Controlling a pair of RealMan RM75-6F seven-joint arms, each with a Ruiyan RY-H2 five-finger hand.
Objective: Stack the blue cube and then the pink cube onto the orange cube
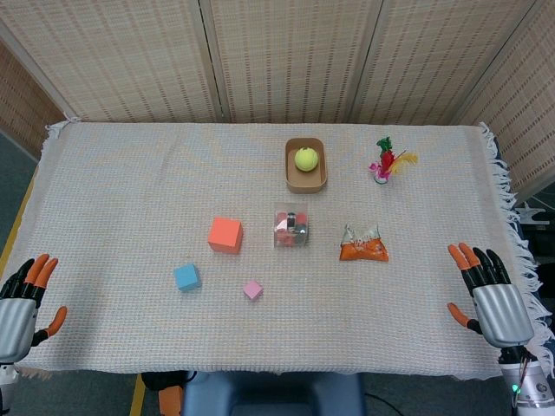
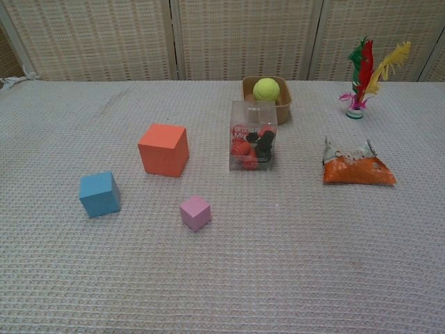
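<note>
Nothing was stacked at this point. All three cubes sat apart on the counter point(image 1: 121, 173), none touching. Orange cube point(image 1: 225, 235) sat left of centre. Blue cube point(image 1: 186, 277) was nearer and further left of it. Pink cube point(image 1: 252, 289) was nearest, just right of the blue one.

My left hand point(image 1: 19, 303) hovered at the near-left edge, fingers spread, holding nothing. My right hand point(image 1: 492, 295) was at the near-right edge, likewise splayed and empty. Neither showed in the chest view.

I judged the step in hand to be picking the blue cube, and the left hand was the obvious choice, being on that side with a clear path in.

How I figured to do it well:
- Come down on the blue cube from above and pinch two opposite faces, so the bottom face stays free to seat.
- Lift well clear before moving toward the orange cube, so I don't shove it.
- Orange top is clearly bigger than the blue cube; centre it anyway, since pink goes on next and needs a level base.
- Set it flat, then let go slowly and pull straight up, not sideways.

Clutter to mind: the clear box of small items point(image 1: 291, 226) sat just right of the orange cube, so I'd approach from the left. Snack packet point(image 1: 363, 245), bowl with the yellow ball point(image 1: 306, 165) and feather toy point(image 1: 388, 162) were well away.
</note>
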